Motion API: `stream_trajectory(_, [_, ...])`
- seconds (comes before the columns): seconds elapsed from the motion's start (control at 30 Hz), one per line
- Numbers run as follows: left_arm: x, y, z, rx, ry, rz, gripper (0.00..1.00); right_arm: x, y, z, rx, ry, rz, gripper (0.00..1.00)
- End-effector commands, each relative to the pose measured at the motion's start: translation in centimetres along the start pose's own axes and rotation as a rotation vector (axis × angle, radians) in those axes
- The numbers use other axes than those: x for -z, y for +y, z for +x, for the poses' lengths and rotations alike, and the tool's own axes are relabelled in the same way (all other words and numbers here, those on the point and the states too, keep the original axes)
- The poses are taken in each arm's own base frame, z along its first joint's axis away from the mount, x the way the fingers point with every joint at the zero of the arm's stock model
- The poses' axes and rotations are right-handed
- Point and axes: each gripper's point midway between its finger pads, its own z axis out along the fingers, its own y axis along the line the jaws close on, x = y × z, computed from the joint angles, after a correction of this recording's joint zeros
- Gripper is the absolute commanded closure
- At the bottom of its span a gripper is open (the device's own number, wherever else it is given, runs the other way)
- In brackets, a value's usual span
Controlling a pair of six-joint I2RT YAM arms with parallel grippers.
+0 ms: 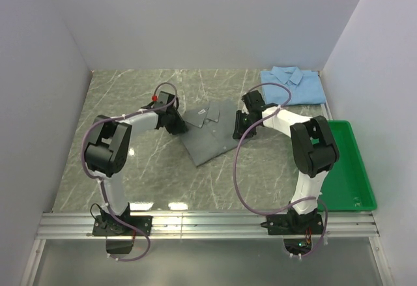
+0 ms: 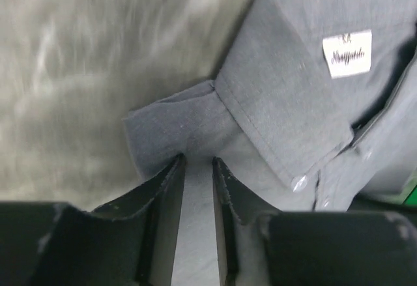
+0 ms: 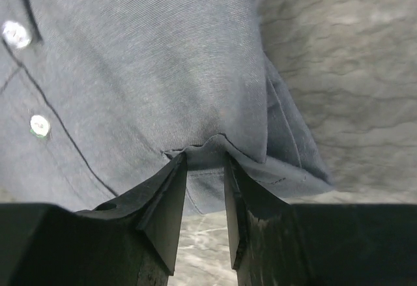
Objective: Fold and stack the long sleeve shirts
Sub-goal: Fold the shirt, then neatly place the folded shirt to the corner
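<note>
At tabletop centre: grey shirt, folded.
Far right corner: light blue shirt, folded.
Left gripper: narrow, at grey shirt's shoulder; grip unclear.
Right gripper: part open at grey shirt's edge.

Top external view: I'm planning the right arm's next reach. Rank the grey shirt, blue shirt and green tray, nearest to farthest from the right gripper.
1. grey shirt, touching the right gripper, to its left.
2. blue shirt, far right corner.
3. green tray, right edge, near side.

The grey shirt lies folded and skewed in the middle; the light blue shirt sits folded far right.
</note>
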Motion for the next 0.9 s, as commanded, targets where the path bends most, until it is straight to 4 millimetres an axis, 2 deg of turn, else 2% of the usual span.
stream_trajectory(0.0, [-1.4,1.4,-3.0,-0.014,-0.044,-0.073,0.68,0.8,1.0,-0.5,-0.019,-0.025,-0.037,0.63])
stream_trajectory(0.03, [-1.8,0.6,-4.4,-0.030,-0.067,-0.069,0.67,1.8,1.4,-1.5,-0.021,-0.066,-0.050,0.63])
stream_trajectory(0.07, [-2.0,0.5,-4.9,-0.062,-0.066,-0.077,0.66,2.5,1.2,-2.4,-0.036,-0.098,-0.048,0.62])
stream_trajectory(0.1, [-1.6,-1.0,-6.7,-0.075,-0.096,-0.051,0.62,3.9,1.6,-3.6,-0.040,-0.150,-0.067,0.61])
stream_trajectory(0.17, [-1.6,-1.8,-7.7,-0.115,-0.099,-0.045,0.58,5.2,0.9,-4.6,-0.095,-0.202,-0.070,0.59])
stream_trajectory(0.2, [-1.0,-3.1,-8.9,-0.129,-0.128,-0.022,0.51,5.9,0.6,-5.1,-0.115,-0.229,-0.075,0.58])
stream_trajectory(0.23, [-0.3,-3.9,-9.2,-0.144,-0.136,-0.003,0.47,7.4,1.0,-6.0,-0.145,-0.285,-0.100,0.56])
stream_trajectory(0.27, [0.2,-4.3,-9.5,-0.179,-0.147,0.005,0.44,7.4,0.4,-5.3,-0.172,-0.281,-0.103,0.52])
stream_trajectory(0.3, [0.7,-4.7,-9.6,-0.203,-0.155,0.013,0.37,8.7,0.2,-5.9,-0.195,-0.323,-0.126,0.50])
stream_trajectory(0.33, [2.0,-5.3,-10.0,-0.226,-0.175,0.026,0.33,8.9,0.0,-5.8,-0.239,-0.327,-0.143,0.48])
stream_trajectory(0.37, [2.7,-6.0,-9.6,-0.291,-0.185,0.035,0.29,8.6,-0.6,-4.7,-0.267,-0.310,-0.151,0.44])
stream_trajectory(0.43, [4.5,-7.1,-8.5,-0.384,-0.194,0.062,0.22,9.4,0.0,-4.3,-0.312,-0.309,-0.234,0.39])
stream_trajectory(0.47, [5.1,-6.9,-8.4,-0.483,-0.227,0.028,0.21,8.9,-0.2,-2.8,-0.336,-0.276,-0.251,0.32])
stream_trajectory(0.5, [5.2,-7.5,-6.1,-0.563,-0.208,0.032,0.19,8.9,0.0,-2.3,-0.352,-0.270,-0.276,0.29])
stream_trajectory(0.53, [6.4,-8.3,-5.2,-0.627,-0.225,0.048,0.18,9.6,1.0,-2.3,-0.371,-0.280,-0.335,0.29])
stream_trajectory(0.57, [6.8,-8.4,-4.2,-0.730,-0.229,0.041,0.18,9.0,0.9,-0.9,-0.401,-0.253,-0.346,0.28])
stream_trajectory(0.6, [6.7,-8.2,-1.8,-0.818,-0.220,0.015,0.19,9.5,1.4,-1.1,-0.411,-0.276,-0.384,0.28])
stream_trajectory(0.63, [7.4,-8.2,-1.0,-0.920,-0.237,-0.002,0.19,9.0,1.3,0.2,-0.468,-0.243,-0.400,0.28])
stream_trajectory(0.67, [7.6,-8.2,-0.1,-0.978,-0.248,-0.020,0.20,9.0,1.4,0.4,-0.481,-0.249,-0.416,0.28])
stream_trajectory(0.7, [7.5,-7.7,2.1,-1.065,-0.255,-0.061,0.20,9.0,1.4,0.5,-0.493,-0.259,-0.426,0.28])
stream_trajectory(0.77, [7.9,-7.8,3.6,-1.194,-0.283,-0.078,0.20,9.0,1.3,0.8,-0.515,-0.275,-0.436,0.28])
stream_trajectory(0.8, [7.7,-7.7,5.5,-1.248,-0.276,-0.079,0.22,9.0,1.3,0.9,-0.516,-0.280,-0.436,0.28])
stream_trajectory(0.87, [7.5,-7.5,6.2,-1.356,-0.293,-0.113,0.23,9.0,1.2,1.1,-0.531,-0.281,-0.438,0.28])
